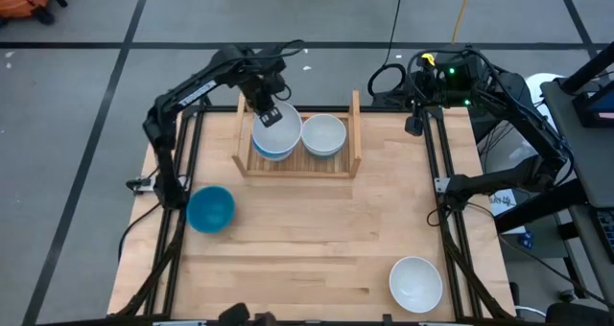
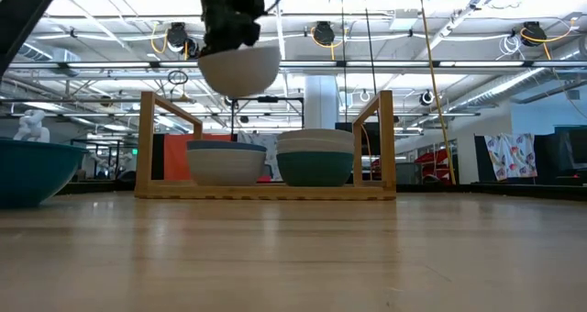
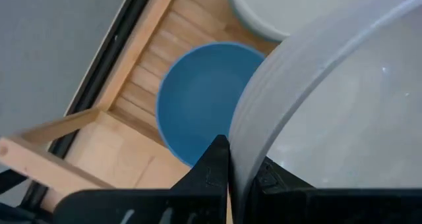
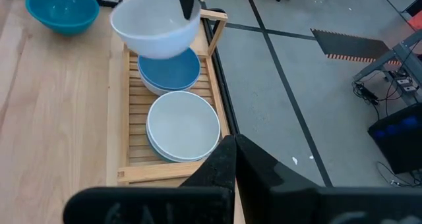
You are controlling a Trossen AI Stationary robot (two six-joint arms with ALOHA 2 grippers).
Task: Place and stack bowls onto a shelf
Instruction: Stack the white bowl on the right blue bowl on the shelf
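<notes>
A white bowl [image 1: 271, 127] hangs pinched by its rim in the left hand [image 1: 269, 112], above the blue-topped stack on the shelf [image 1: 356, 134]. Two stacks stand there; a blue bowl [image 1: 210, 209] and another white bowl [image 1: 415, 282] wait on the bench [image 1: 307, 240]. The right hand [image 4: 232, 159], fingers together, waits aside.

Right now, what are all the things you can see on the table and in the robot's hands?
Held bowl: one, white, in the air above the shelf's left stack, pinched at its rim.
Left stack: a blue bowl on top of a white one, on the shelf; whether more lie under cannot be told.
Right stack: white bowls on top of a dark green one, on the shelf.
Shelf: one, light wood, at the table's far edge.
Loose blue bowl: one, near the table's left edge.
Loose white bowl: one, at the near right corner.
Left gripper: shut on the held bowl.
Right gripper: shut, empty, high off to the shelf's right.
</notes>
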